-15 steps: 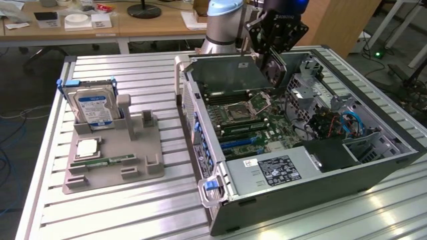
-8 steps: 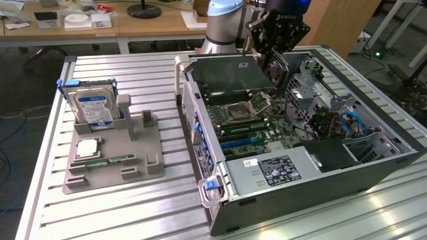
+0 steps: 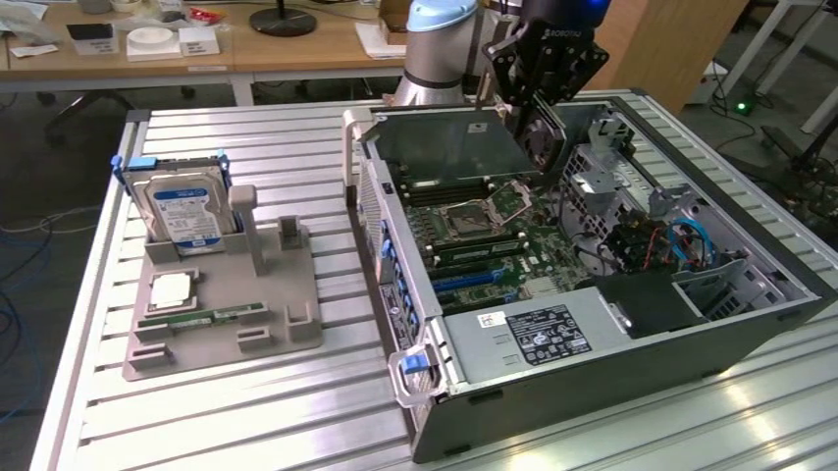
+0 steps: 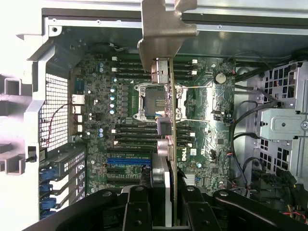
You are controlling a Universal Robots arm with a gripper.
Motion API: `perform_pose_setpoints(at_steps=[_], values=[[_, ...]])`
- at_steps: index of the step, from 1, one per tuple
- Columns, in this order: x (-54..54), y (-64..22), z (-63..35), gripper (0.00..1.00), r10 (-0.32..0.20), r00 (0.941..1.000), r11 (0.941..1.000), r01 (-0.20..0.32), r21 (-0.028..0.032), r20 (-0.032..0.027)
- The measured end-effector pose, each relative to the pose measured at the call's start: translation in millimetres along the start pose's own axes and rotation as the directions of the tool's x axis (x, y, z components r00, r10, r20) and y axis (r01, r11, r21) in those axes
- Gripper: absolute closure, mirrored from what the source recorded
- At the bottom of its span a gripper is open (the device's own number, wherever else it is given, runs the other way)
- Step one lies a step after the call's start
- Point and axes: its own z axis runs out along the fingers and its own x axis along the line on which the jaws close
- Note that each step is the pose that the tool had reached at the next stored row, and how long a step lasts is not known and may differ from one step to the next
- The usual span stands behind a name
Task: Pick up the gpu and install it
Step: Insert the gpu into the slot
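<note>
Jaws closest to the wrist camera: gripper (image 4: 165, 195) closed on the gpu (image 4: 166, 129), one finger on each broad face. The card is seen edge-on, running away from the lens to its silver bracket (image 4: 163, 29).

Exterior view: gripper (image 3: 535, 123) hangs over the far part of the open computer case (image 3: 629, 329). The gpu (image 3: 452, 147) is in its grip, broad face leaning, above the motherboard (image 3: 492, 235). Card sits roughly over the CPU socket (image 4: 144, 101) and the memory slots (image 4: 137, 132), not touching the board as far as I can tell. Beside the card's line, toward the gripper end, lie the blue expansion slots (image 4: 122, 161). In the exterior view those slots (image 3: 465, 283) are nearer than the card. Nothing plugged into them that I can see.

Progress: pick-up done, gpu is off the tabletop (image 3: 262, 147) and over the case opening. Install not done: card edge is not in any slot and the bracket is not at the case wall. Judging it about midway, carry phase.

On the exterior view's left, well apart from the case, sits the grey parts holder (image 3: 282, 339). The hard drive (image 3: 183, 211) stands upright at its far end and the green memory stick (image 3: 203, 318) lies flat toward its near end. Neither is touched.
</note>
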Motion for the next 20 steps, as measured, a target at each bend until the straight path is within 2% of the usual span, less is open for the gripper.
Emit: perform_pose_setpoints(at_steps=[5, 9, 15, 20], values=[[0.0, 0.0, 0.0, 0.71, -0.013, 0.9999, 0.9999, 0.013, 0.0001, -0.0002], [0.0, 0.0, 0.0, 0.71, -0.074, 0.9973, 0.9973, 0.074, 0.0004, -0.0011], [0.0, 0.0, 0.0, 0.71, -0.176, 0.9844, 0.9844, 0.176, 0.0009, -0.0028], [0.1, -0.3, 0.1, 0.71, -0.236, 0.9717, 0.9717, 0.236, 0.0011, -0.0037]])
